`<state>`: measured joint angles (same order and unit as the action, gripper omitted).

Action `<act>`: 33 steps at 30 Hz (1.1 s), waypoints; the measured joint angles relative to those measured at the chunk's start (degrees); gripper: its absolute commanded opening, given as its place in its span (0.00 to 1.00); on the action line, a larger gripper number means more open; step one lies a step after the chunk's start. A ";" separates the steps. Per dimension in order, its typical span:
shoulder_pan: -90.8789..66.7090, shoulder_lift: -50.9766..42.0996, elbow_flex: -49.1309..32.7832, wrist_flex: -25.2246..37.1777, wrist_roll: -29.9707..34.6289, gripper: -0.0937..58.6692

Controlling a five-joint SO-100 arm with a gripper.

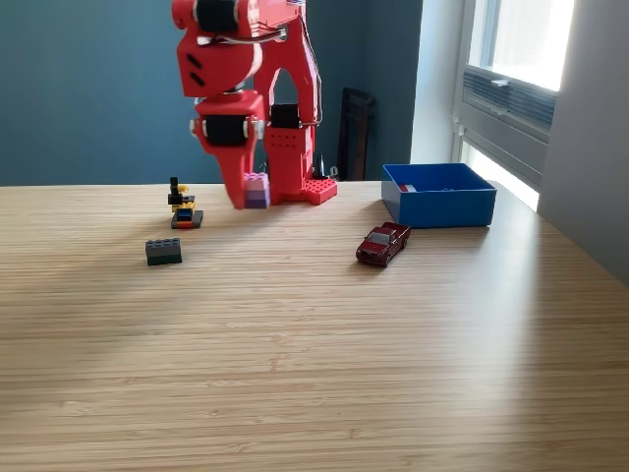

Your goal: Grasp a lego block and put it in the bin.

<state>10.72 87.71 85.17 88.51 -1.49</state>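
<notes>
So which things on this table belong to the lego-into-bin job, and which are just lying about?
Job:
- red arm's gripper, holding a small purple lego block
- shallow blue plastic bin; something small lies inside

Other:
- dark grey lego brick, a possible later pick
- small black and yellow lego figure
- dark red toy car

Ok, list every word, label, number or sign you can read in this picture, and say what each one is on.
None can be read.
Shallow blue plastic bin: no lettering on its walls; a small white and red item inside is too small to read.
Small dark red toy car: no legible marking.
Red 3D-printed robot arm: no readable label.
Dark grey lego block and small stacked lego figure: stud text too small.
</notes>
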 measured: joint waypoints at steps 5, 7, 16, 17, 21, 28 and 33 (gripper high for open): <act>-13.62 0.00 0.00 0.79 6.68 0.00; -19.25 0.00 0.00 0.88 8.96 0.00; -43.86 0.00 0.00 0.88 16.17 0.00; -46.67 0.00 0.00 0.88 16.61 0.00; -57.30 0.00 0.00 0.88 17.93 0.00; -71.02 0.00 0.00 0.88 18.90 0.00; -78.49 0.00 0.00 0.88 18.98 0.00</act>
<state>-67.76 87.71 85.17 89.38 17.49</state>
